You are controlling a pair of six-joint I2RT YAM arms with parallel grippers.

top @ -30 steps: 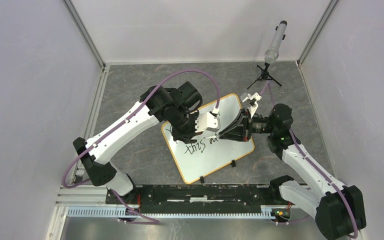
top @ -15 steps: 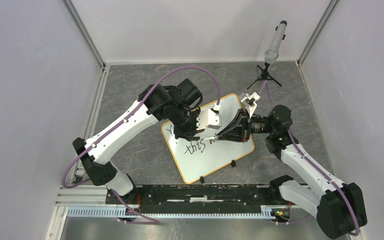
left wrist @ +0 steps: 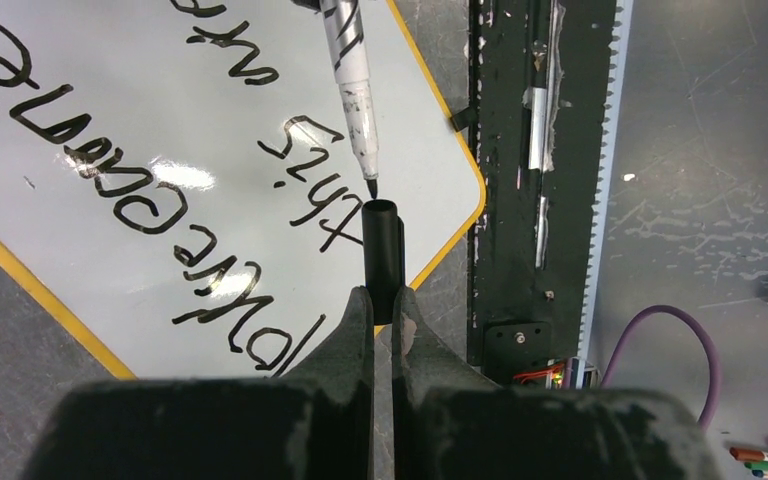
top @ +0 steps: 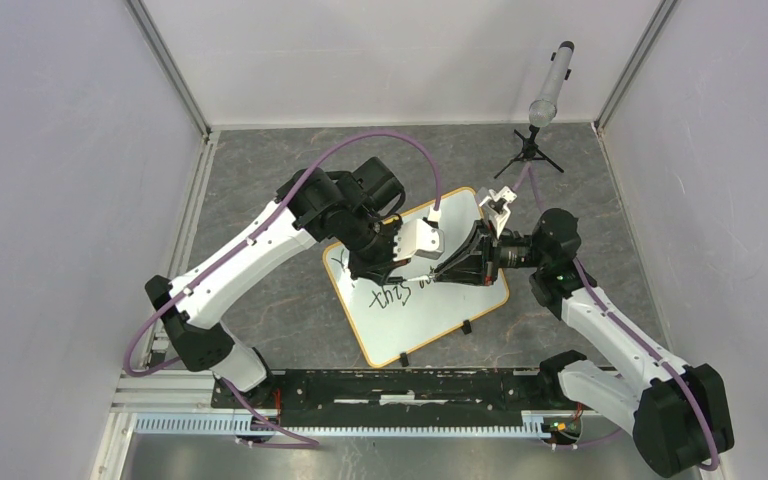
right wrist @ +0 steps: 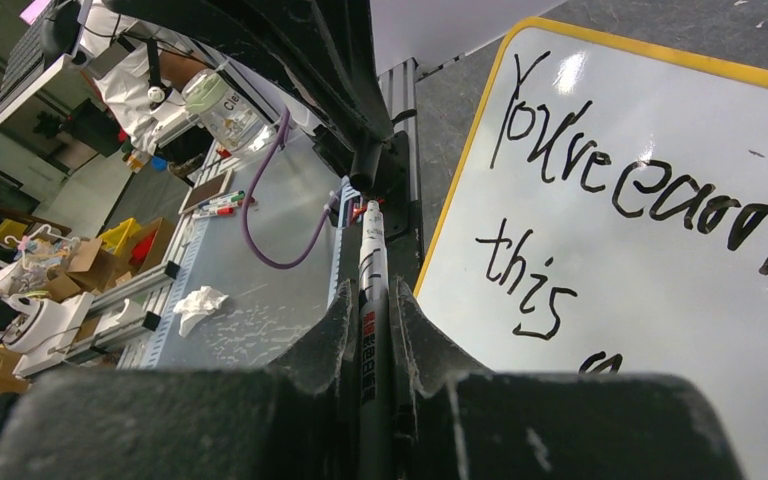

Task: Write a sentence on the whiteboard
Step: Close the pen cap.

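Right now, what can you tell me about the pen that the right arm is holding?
The pen is a slim marker: white barrel with black and red print, greyish neck, black pointed tip, uncapped. The right gripper clamps its barrel. It hangs over the whiteboard, tip aimed at the open mouth of the black cap in the left gripper, just short of it.

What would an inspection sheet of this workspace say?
Surface: grey marbled tabletop, whiteboard lying flat on it.
Job's things: sentence in two black lines; marker tip just short of the cap mouth.
Clutter: spare markers, crumpled tissue beyond the rail.
End effectors: left end effector shut on the cap; right end effector shut on the marker.
Cables: purple cable arching over left arm.
Surroundings: microphone on tripod, white walls.
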